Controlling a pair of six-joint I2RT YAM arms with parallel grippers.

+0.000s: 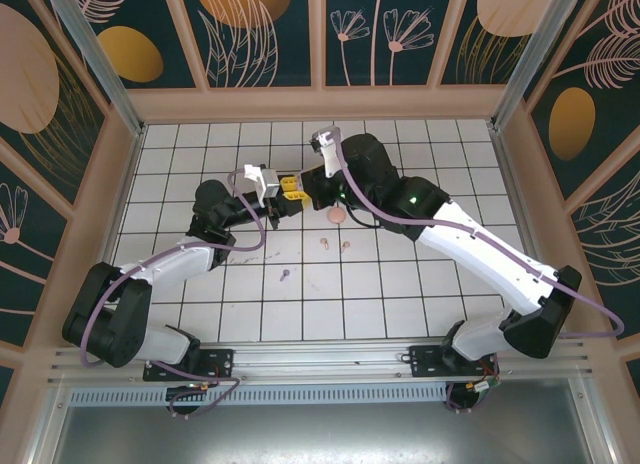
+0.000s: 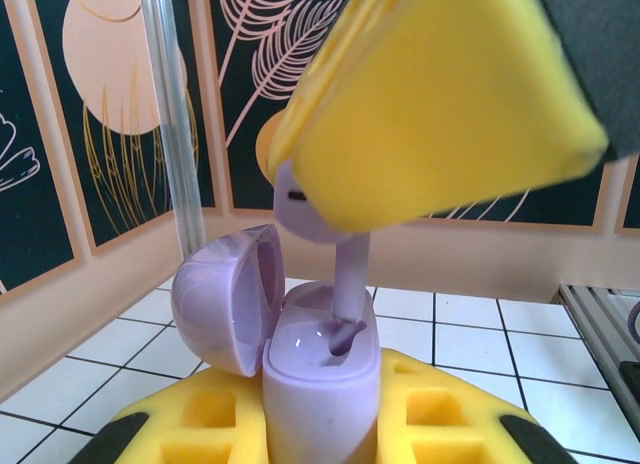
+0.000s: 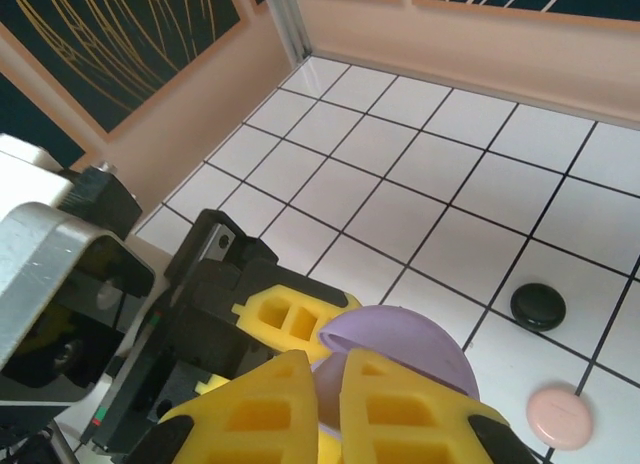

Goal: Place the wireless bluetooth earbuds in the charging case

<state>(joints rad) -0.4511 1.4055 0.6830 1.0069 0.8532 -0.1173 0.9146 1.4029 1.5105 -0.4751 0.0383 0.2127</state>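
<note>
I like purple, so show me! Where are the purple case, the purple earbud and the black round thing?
purple case [image 2: 320,394], left wrist view, its front wall.
purple earbud [image 2: 350,274], left wrist view, its stem.
black round thing [image 3: 538,306], right wrist view, middle of its top.

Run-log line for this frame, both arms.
phase: insert | left fingers: shut on lilac case, lid open | right fingers: shut on lilac earbud, stem tip in case slot | loose: second lilac earbud
</note>
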